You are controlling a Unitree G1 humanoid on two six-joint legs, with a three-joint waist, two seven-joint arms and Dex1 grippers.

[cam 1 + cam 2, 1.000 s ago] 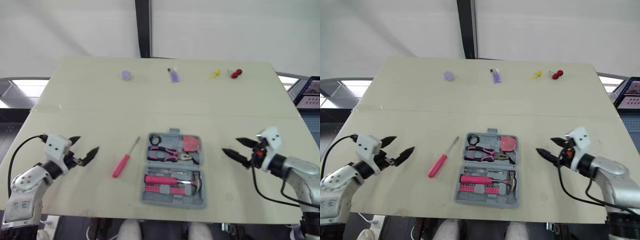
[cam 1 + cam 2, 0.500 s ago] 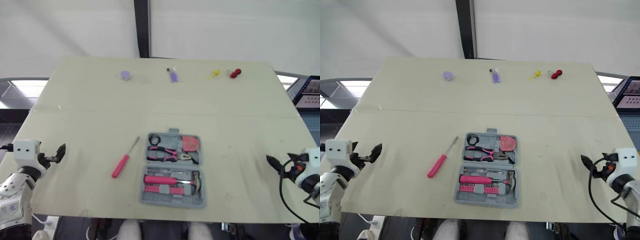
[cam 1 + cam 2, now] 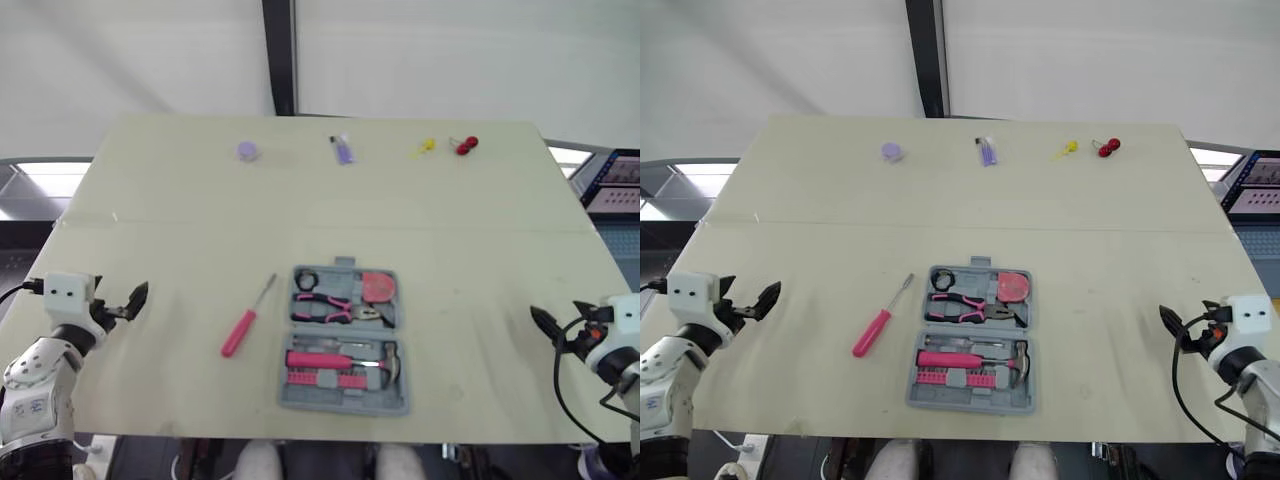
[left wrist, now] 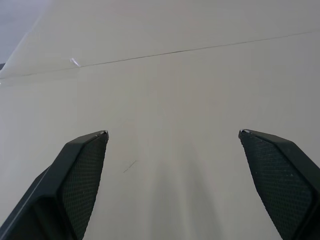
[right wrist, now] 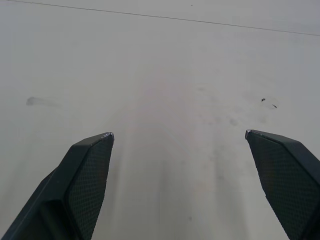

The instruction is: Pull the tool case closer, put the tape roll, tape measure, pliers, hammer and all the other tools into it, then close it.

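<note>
Tool case (image 3: pixel 347 340) lies open by the near edge of the table (image 3: pixel 480 250), hammer (image 3: pixel 345 357) and pliers (image 3: pixel 335 305) bedded inside. My left claw (image 3: pixel 134 302) and right claw (image 3: pixel 543 327) gape wide, empty. Pink screwdriver (image 3: pixel 247 319) waits outside; lid unclosed; farther, small oddments (image 3: pixel 343 150).

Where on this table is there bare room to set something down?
Bare: the wide band between the tool case and the small items along the far edge, and the strip between case and right gripper. Tightest: between screwdriver and case.

Open grey tool case (image 3: pixel 350 402), partly filled; pink-handled screwdriver (image 3: pixel 249 316) flat beside it
</note>
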